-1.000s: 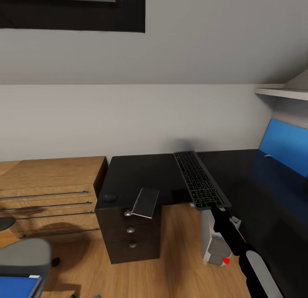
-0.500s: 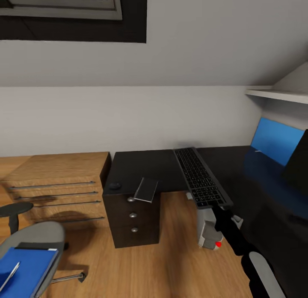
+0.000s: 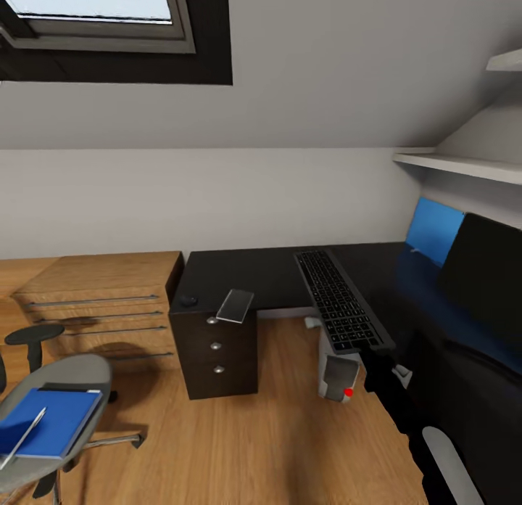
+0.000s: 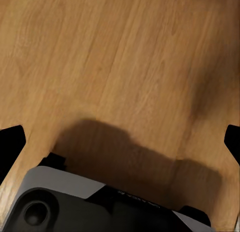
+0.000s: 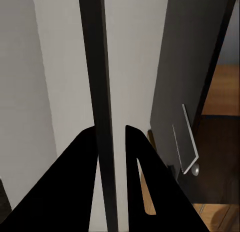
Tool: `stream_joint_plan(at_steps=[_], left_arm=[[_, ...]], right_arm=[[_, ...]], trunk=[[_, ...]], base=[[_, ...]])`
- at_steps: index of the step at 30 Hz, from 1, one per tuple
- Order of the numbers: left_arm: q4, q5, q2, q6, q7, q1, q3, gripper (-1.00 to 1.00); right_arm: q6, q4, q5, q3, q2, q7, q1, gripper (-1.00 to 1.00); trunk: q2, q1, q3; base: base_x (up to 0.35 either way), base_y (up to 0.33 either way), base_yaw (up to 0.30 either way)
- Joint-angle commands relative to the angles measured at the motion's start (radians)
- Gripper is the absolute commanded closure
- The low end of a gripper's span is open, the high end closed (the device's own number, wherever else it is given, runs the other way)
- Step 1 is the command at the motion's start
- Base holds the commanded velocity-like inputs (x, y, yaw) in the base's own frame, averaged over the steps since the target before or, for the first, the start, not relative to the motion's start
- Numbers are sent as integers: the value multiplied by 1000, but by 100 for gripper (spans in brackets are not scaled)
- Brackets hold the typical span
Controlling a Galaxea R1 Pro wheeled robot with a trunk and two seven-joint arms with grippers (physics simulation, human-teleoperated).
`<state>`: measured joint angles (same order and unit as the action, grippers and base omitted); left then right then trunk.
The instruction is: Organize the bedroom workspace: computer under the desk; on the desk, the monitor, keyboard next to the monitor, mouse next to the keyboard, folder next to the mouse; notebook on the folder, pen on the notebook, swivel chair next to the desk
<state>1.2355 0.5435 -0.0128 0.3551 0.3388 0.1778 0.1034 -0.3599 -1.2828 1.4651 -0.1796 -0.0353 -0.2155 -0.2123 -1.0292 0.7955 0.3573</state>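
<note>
Right tool [image 3: 371, 361]: clamped on the near end of the keyboard [image 3: 336, 300]; in the right wrist view the two black fingers [image 5: 80, 167] pinch the keyboard's thin edge [image 5: 100, 92] between them.
Left tool: spread wide over bare wooden floor [image 4: 120, 57], holding nothing; its fingertips [image 4: 11, 142] sit at the two side edges of the left wrist view.
Keyboard: held up edge-forward, its far end over the desk [image 3: 254, 276], its near end out past the desk edge above the computer.
Computer [image 3: 337, 371]: light grey tower with a red mark, on the floor under the desk edge, beside the drawer unit's open side.
Monitor [image 3: 482, 276]: black screen standing on the desk's right wing.
Mouse [image 3: 189, 300]: on the desk's left corner, above the drawers [image 3: 215, 352].
Notebook [image 3: 235, 305]: on the desk's front edge, overhanging and tilted, near the mouse.
Folder [image 3: 54, 420]: blue, flat on the seat of the swivel chair [image 3: 61, 378].
Pen [image 3: 23, 438]: lies aslant across the folder's near left part.
Swivel chair: on the floor, well apart from the desk, in front of the wooden cabinet [image 3: 101, 291].
Blue panel [image 3: 433, 231]: leans at the wall behind the monitor.
</note>
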Motion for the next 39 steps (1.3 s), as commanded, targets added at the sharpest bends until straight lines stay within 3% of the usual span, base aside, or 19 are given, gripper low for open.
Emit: stream_joint_plan(at_steps=[1,32,39], left_arm=[[2,10,0,2,9,0,1,-100],[2,10,1,2,8,0,1,-100],[2,10,1,2,8,0,-1,-100]], right_arm=[[-7,0,11,-1,0,-4,-1,100],[-13,14,11,0,-2,-5,0,100],[-7,66,9,2,3,-4,0,100]], trunk=[[6,-4,-2],[223,-123,-99],[272,-150,-121]], base=[[-311,-207,0],[-310,-178,0],[-306,-199,0]])
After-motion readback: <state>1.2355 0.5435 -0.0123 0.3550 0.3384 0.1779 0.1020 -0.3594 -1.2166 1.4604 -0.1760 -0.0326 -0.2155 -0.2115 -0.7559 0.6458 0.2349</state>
